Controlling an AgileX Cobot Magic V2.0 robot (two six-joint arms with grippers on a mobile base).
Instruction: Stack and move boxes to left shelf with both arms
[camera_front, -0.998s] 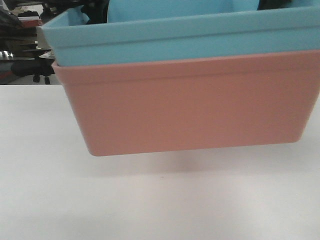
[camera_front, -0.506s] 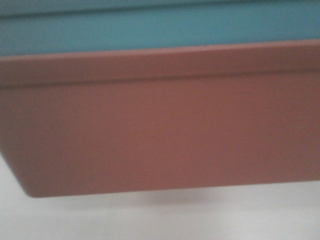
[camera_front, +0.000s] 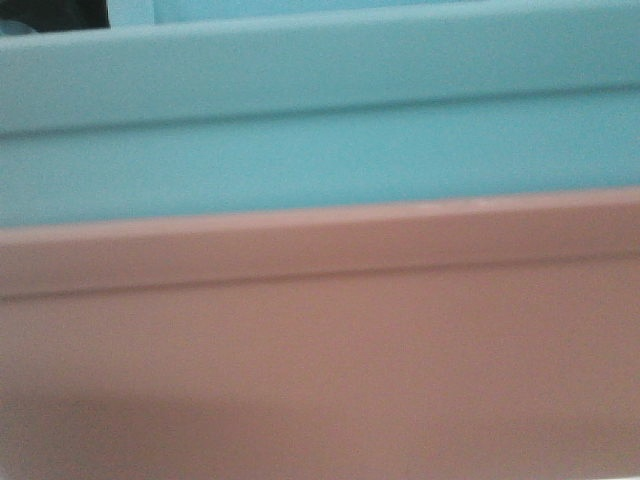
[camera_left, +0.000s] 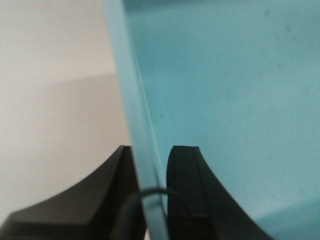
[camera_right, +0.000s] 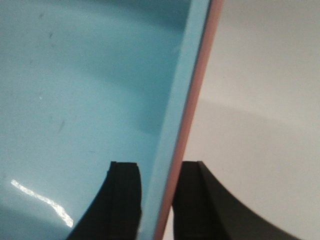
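Now your left gripper (camera_left: 152, 155) pinches the light blue box (camera_left: 225, 100) wall; right gripper (camera_right: 159, 170) clamps 2 nested walls (blue inside salmon-pink box (camera_right: 201, 95)).

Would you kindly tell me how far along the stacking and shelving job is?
Done: the light blue plastic tub sits nested in the salmon-pink plastic tub. In hand: the left gripper and right gripper each pinch a wall of the stack. Left: no shelf is in view, so shelving remains.

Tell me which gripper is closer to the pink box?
Right. The right gripper pinches the pink box and blue box rims. The left gripper pinches blue wall; no pink shows.
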